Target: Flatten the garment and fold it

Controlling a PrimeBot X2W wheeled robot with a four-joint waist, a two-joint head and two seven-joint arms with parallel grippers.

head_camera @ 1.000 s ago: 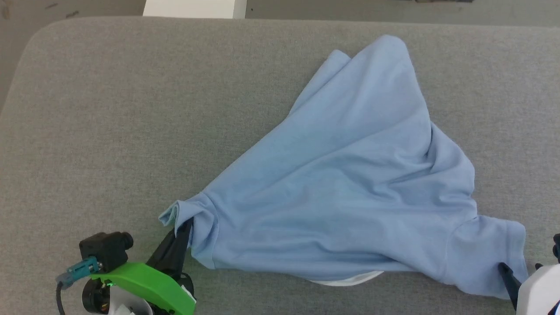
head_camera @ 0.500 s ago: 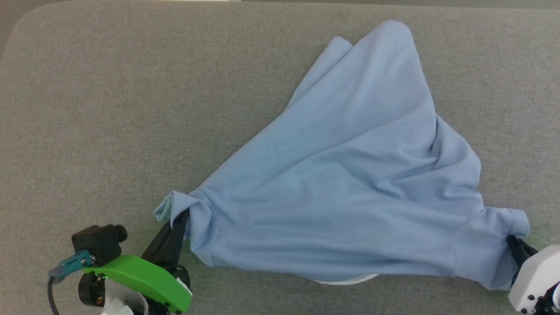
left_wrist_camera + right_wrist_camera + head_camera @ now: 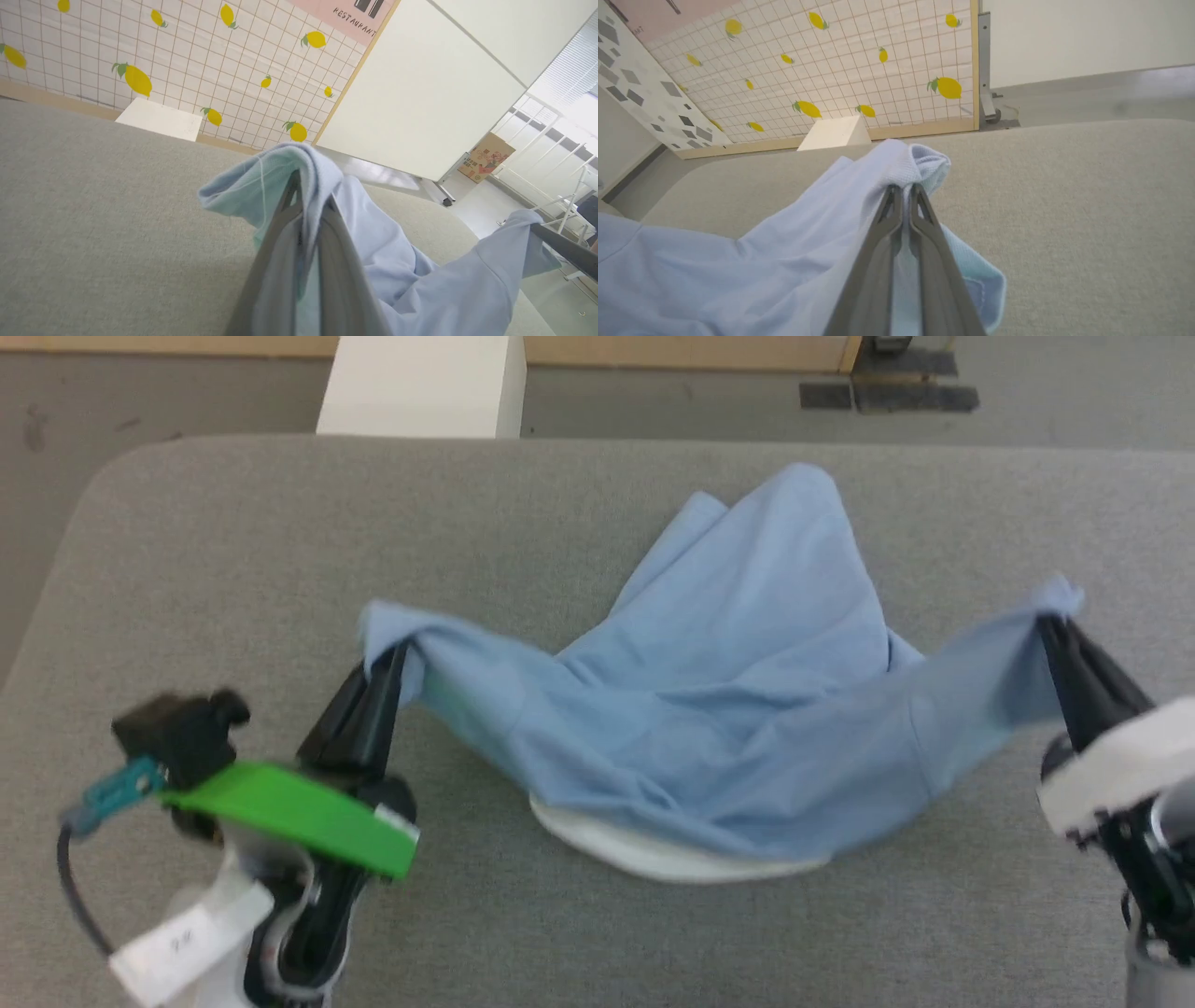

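The garment (image 3: pixel 738 709) is a light blue shirt, hanging slack between my two grippers above the grey padded table (image 3: pixel 233 569). Its far part still rests bunched on the table, and a white edge (image 3: pixel 653 849) shows under the sagging near fold. My left gripper (image 3: pixel 390 653) is shut on the shirt's left corner (image 3: pixel 280 182), raised off the table. My right gripper (image 3: pixel 1050 625) is shut on the right sleeve end (image 3: pixel 920 163), lifted at the right. The other gripper's dark finger (image 3: pixel 560 247) appears at the right edge of the left wrist view, with cloth pinched in it.
A white block (image 3: pixel 420 383) stands on the floor beyond the table's far edge. A tiled wall panel with lemon prints (image 3: pixel 859 70) rises behind it. The table's rounded far-left corner (image 3: pixel 112 476) is near my left arm.
My right gripper has shut on the sleeve end. Both grippers have lifted their corners off the table, so the shirt now sags between them. The head camera has shifted too.
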